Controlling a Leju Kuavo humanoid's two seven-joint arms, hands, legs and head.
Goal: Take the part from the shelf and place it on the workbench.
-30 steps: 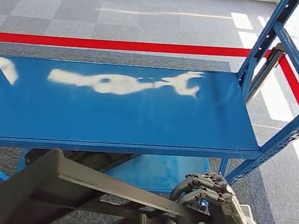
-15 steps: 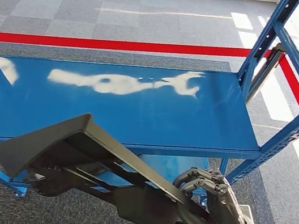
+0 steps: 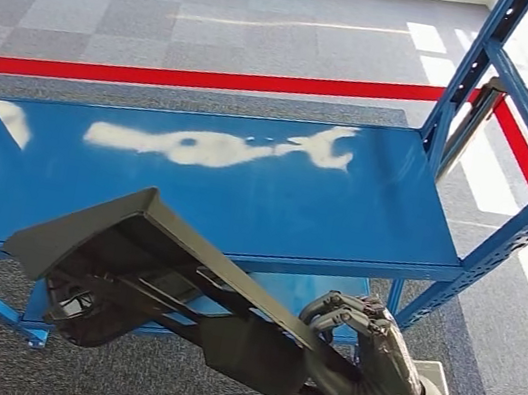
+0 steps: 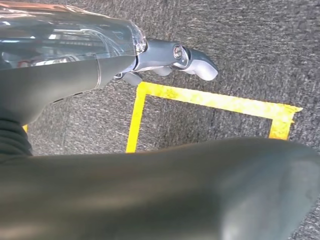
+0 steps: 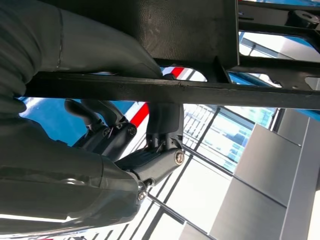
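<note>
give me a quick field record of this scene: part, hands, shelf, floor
part: large dark grey moulded panel, off the shelf, tilted, carried in front of it
right hand: grips the part's near right edge
left hand: away from the part, over the carpet; grip cannot be told
shelf: blue metal rack, its top board bare with window glare
floor: grey carpet with a red line behind the shelf and yellow tape below the part

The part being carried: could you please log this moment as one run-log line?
phase: carry | part: dark panel, tilted, off blue shelf | right hand: grips part's near end | left hand: over carpet
</note>
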